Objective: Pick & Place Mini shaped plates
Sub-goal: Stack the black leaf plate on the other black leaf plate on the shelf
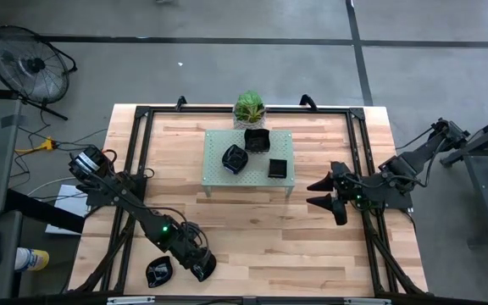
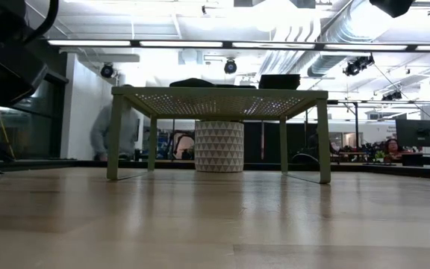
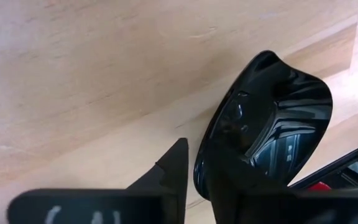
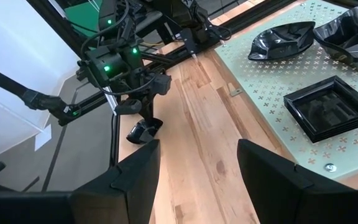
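Three plates on the rack, two at the front edge

Three small black plates sit on the pale green rack [image 1: 217,165] at the back middle of the tabletop [image 1: 252,229]: a rounded plate [image 1: 235,158] toward the rack's left, a square plate [image 1: 257,141] at its back edge, and a smaller square plate [image 1: 278,168] toward its right. A potted plant [image 1: 249,108] stands just behind the rack.

Fourth plate, a wavy-edged plate [image 1: 158,272], lies on the tabletop at the front left corner. Left end effector [image 1: 200,269] is down just beside it, on its right. Left wrist view: a fifth, glossy plate's rim sits between the two dark fingers [image 3: 171,171], one finger on each side of the edge; fingers close in on the rim, so it reads as a grip on this plate.

Right end effector [image 1: 319,192] hangs over the tabletop right of the rack, fingers spread wide, nothing between them.

View differences:
- Right wrist view shows the rack's cross-shaped perforations and the left arm across the tabletop, with the fifth plate at its tip.
- Low view shows the rack's legs, the plant's white patterned pot [image 2: 219,146] beneath the rack top, and a person [image 2: 114,127] in the room behind; neither end effector is clearly visible there.
- High view alone shows both arms together.
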### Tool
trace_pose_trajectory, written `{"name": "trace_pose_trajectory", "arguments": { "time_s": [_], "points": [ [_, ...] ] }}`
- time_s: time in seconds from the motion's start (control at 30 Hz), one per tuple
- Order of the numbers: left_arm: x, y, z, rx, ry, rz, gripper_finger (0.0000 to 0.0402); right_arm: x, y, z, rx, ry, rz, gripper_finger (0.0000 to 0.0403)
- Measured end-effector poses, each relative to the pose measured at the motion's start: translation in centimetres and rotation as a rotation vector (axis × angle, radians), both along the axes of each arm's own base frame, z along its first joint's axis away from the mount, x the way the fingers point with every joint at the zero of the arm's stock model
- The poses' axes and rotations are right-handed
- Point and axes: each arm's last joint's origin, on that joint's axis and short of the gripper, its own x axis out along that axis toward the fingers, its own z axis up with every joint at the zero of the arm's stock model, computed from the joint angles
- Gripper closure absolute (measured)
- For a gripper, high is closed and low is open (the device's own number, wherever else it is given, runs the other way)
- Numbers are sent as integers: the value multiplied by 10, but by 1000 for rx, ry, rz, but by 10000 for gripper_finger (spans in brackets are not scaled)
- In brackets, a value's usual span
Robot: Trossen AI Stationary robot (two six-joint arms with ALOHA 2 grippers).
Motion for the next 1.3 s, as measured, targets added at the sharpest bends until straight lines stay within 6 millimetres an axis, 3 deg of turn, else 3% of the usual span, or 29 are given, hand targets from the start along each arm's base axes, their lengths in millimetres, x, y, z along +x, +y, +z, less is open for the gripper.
{"name": "trace_pose_trajectory", "arguments": {
  "time_s": [0.33, 0.67, 1.3],
  "points": [
    [1, -1, 1, -1, -14, -19, 397, 0, 0, 0, 1, 1, 3, 194],
    [2, -2, 2, -12, -39, -38, 401, 0, 0, 0, 1, 1, 4, 194],
    [-10, 15, 61, -24, -282, 50, 401, -1, 0, -1, -3, 17, 15, 195]
  ]
}}
